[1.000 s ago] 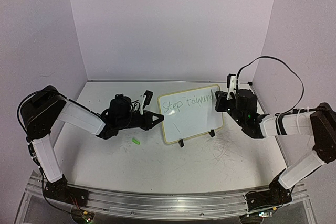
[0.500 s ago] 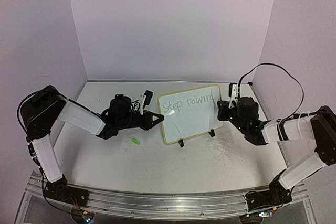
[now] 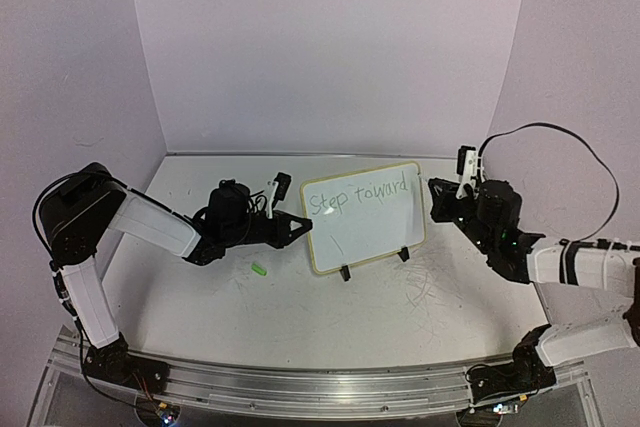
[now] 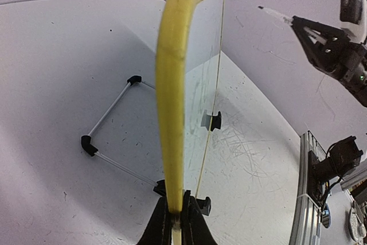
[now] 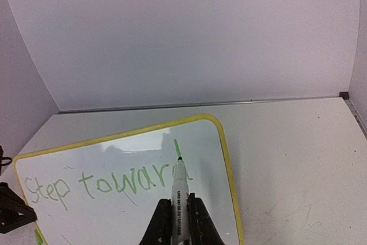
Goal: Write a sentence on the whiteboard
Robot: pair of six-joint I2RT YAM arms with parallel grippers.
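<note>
Your thin handwritten sentence (image 3: 357,193) reads only "Step toward" so far, one slanted line across the top of the small rounded-corner whiteboard (image 3: 372,235) with the yellow-green rim. The board stands propped on its thin silver-grey rod stand (image 4: 108,123) in the middle of the scuffed white tabletop (image 3: 330,327).

A second ago the white-barrelled green marker (image 5: 179,183) sat at the end of "toward". Since then the right gripper (image 3: 438,193) has drawn back to the right, and the left wrist view shows the tip now clear of the surface. Its jaws are clamped on the marker barrel. The left gripper (image 3: 303,228) hasn't moved: its jaws pinch the board's left edge, steadying it.

I read this as the lift between words, so "greatness." is still to come, and the mostly bare lower half of the board has room for it. A small green scrap (image 3: 259,269), perhaps the cap, lies on the table near the left gripper.
</note>
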